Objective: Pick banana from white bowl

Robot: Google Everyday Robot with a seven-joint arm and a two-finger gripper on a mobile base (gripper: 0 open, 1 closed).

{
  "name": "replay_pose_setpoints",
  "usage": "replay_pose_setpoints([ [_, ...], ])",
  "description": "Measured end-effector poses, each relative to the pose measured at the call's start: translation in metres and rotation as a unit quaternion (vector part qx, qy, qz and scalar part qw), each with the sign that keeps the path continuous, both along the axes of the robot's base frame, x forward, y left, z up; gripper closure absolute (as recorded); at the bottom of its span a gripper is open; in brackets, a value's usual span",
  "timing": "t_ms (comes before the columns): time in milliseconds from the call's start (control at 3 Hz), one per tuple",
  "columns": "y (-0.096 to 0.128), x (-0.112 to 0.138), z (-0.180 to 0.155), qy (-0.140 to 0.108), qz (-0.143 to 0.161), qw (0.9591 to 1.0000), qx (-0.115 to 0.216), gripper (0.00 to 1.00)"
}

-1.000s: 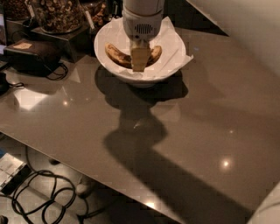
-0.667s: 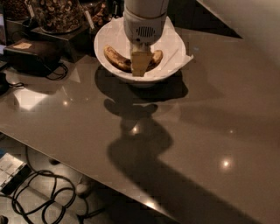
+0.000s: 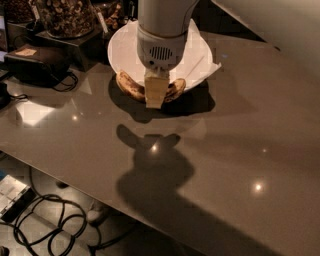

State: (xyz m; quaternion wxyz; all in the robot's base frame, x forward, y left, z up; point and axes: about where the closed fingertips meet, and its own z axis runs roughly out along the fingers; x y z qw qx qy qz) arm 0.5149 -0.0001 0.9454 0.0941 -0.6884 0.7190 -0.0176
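The banana, yellow-brown with dark blotches, is crosswise in my gripper, whose fingers are shut on its middle. Both ends stick out to the left and right of the fingers. The banana hangs in front of the near rim of the white bowl, raised above it. The bowl stands at the back of the grey table, and its white paper lining spills over the right side. My arm hides the bowl's middle.
Glass jars of nuts stand on a dark stand at the back left, close to the bowl. A black pouch with a cord lies on the left. Cables lie on the floor beyond the table's front-left edge.
The gripper has moved toward the bowl's near rim with the banana in it. The banana was hanging over the middle of the bowl and now hangs above the bowl's near rim.
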Motion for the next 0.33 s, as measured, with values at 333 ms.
replay_pose_setpoints([
  [333,0.0000,0.0000,0.0000,0.000,0.000,1.0000,0.000,1.00],
])
